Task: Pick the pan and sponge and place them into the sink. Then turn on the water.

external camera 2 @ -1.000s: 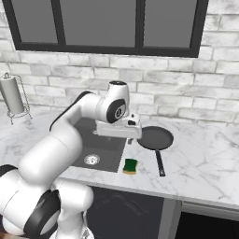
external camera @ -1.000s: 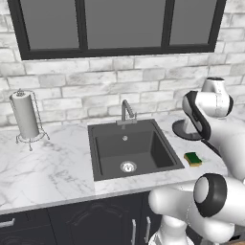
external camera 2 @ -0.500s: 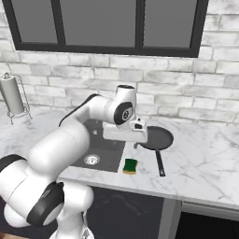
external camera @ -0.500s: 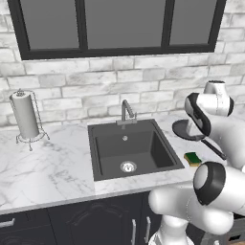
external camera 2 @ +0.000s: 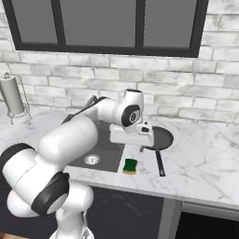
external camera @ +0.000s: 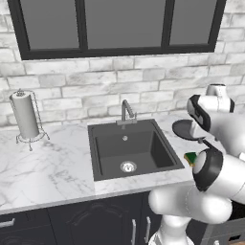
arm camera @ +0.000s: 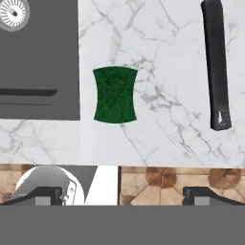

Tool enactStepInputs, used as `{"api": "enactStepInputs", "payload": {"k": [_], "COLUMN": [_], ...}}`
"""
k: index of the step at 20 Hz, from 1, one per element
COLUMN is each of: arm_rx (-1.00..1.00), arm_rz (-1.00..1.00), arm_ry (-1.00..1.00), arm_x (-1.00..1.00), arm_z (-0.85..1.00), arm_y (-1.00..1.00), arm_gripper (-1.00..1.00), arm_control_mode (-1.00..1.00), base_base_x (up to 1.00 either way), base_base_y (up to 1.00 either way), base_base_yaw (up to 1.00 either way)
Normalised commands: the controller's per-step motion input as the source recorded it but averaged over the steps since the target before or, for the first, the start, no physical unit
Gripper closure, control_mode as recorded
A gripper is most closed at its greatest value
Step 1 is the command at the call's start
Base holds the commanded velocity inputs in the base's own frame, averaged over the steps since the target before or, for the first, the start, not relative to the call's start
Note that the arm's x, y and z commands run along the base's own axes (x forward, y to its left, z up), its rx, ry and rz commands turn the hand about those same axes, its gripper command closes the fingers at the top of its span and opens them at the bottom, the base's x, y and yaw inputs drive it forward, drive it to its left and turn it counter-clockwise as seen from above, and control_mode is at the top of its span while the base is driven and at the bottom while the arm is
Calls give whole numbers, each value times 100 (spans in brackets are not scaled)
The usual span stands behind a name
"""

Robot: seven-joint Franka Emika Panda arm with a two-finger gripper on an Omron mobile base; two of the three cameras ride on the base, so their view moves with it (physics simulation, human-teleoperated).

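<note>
- Fingers [arm camera: 122,197] spread wide, nothing between them; from the hand view I see the two dark tips low in frame, well apart.
- Hand hangs above the bench [external camera 2: 205,158], right of the sink [external camera 2: 109,148], over the pan's near rim as the right base view shows it.
- Sponge [arm camera: 115,94] lies flat on the marble, green face up, just beside the sink's right rim, apart from it. From the right base view it sits near the front edge of the bench, yellow side showing below the green [external camera 2: 130,165].
- Pan [external camera 2: 158,138] rests on the bench behind and right of the sponge, handle [arm camera: 215,62] running toward the bench front. Sponge and handle are apart, bare marble between.
- Pan bowl is partly hidden by the arm in the left base view [external camera: 186,129].
- Sink basin holds only its silver drain [external camera: 128,166]. Faucet [external camera: 126,111] stands at the back rim; I see no stream.
- Paper towel holder [external camera: 26,117] upright at the far left of the bench.
</note>
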Motion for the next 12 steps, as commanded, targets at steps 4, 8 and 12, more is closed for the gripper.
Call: {"api": "enactStepInputs", "payload": {"k": [4,8,12], "arm_rx": [0,2,3], "arm_rz": [0,1,4], "arm_ry": [3,2,1], "arm_x": [9,9,17], "arm_z": [-12,-8,-10], "arm_y": [-23,-21,-23], "arm_gripper": [-100,-100,-100], "arm_control_mode": [-100,-100,-100], "base_base_x": [0,0,0], "base_base_y": [0,0,0], "base_base_yaw": [0,0,0]}}
